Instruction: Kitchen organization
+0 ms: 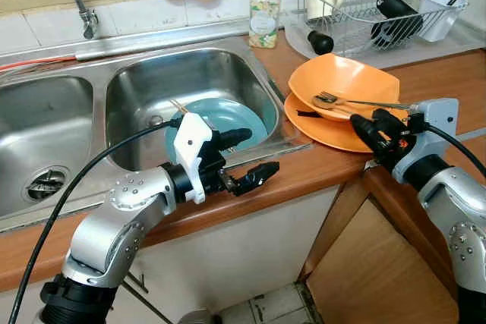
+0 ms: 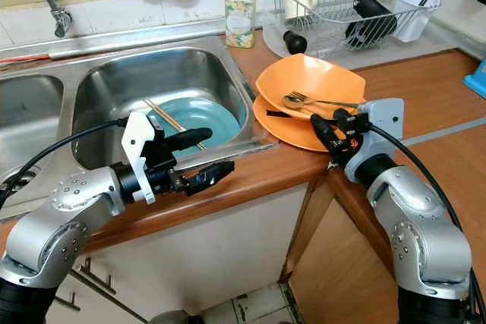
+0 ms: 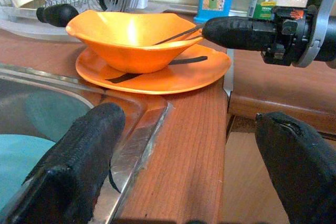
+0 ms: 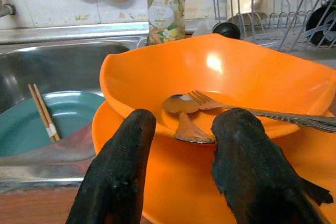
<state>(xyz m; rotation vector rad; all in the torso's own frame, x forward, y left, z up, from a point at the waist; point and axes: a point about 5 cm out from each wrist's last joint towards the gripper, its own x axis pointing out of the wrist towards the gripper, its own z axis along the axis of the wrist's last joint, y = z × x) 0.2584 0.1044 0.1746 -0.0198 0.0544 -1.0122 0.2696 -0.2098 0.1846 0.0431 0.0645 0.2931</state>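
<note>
An orange bowl (image 1: 345, 81) sits on an orange plate (image 1: 323, 133) on the wooden counter, right of the sink. A fork (image 1: 357, 102) and a spoon (image 4: 181, 114) lie in the bowl. A teal plate (image 1: 228, 115) with wooden chopsticks (image 4: 42, 111) rests in the right sink basin (image 1: 137, 89). My right gripper (image 1: 370, 128) is open at the orange plate's near right rim, its fingertips (image 4: 121, 161) just above the plate, holding nothing. My left gripper (image 1: 249, 157) hovers open over the counter's front edge beside the sink, pointing toward the orange dishes.
A soap bottle (image 1: 264, 13) stands behind the sink. At the back right, a wire dish rack (image 1: 357, 32) holds a cup, dark items and a white utensil holder. The faucet (image 1: 80, 5) is at the back left. The cabinet doors are closed below the counter.
</note>
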